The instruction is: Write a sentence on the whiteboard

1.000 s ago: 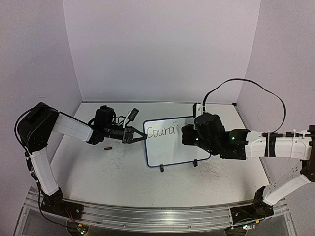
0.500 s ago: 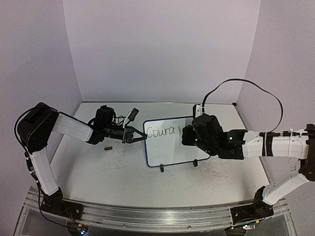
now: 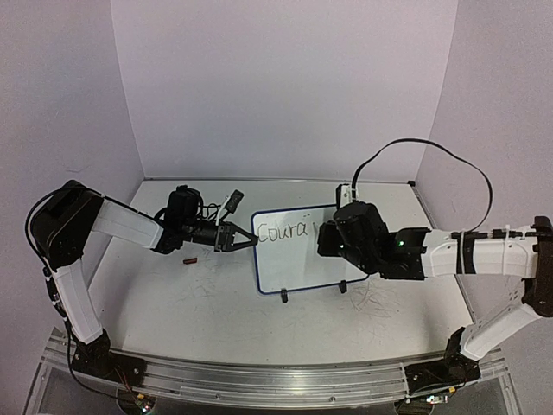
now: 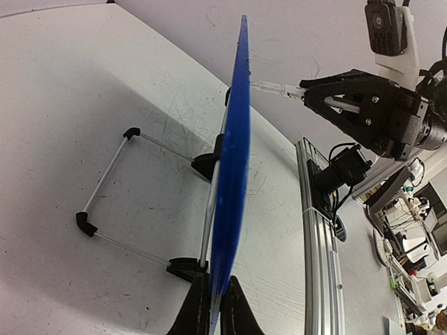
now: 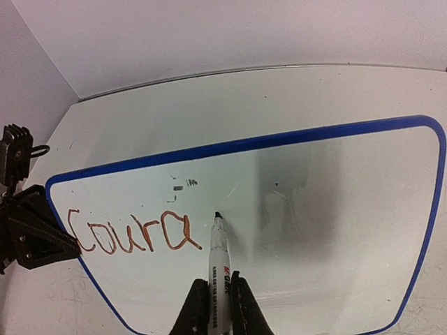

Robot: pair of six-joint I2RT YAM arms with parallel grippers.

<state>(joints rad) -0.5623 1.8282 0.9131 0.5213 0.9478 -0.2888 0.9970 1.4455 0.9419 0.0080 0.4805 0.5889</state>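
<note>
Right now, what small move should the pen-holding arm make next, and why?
Probably stroke the next letter, likely a g: the whiteboard reads Coura, the marker in the right gripper has its tip just right of the last a, and the left gripper clamps the board's edge.

On the whiteboard point(image 5: 335, 209) the sentence point(image 5: 133, 237) reads only — "Coura".

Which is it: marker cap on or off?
Off. The marker shows a bare dark tip, just right of "Coura" on the whiteboard.
</note>
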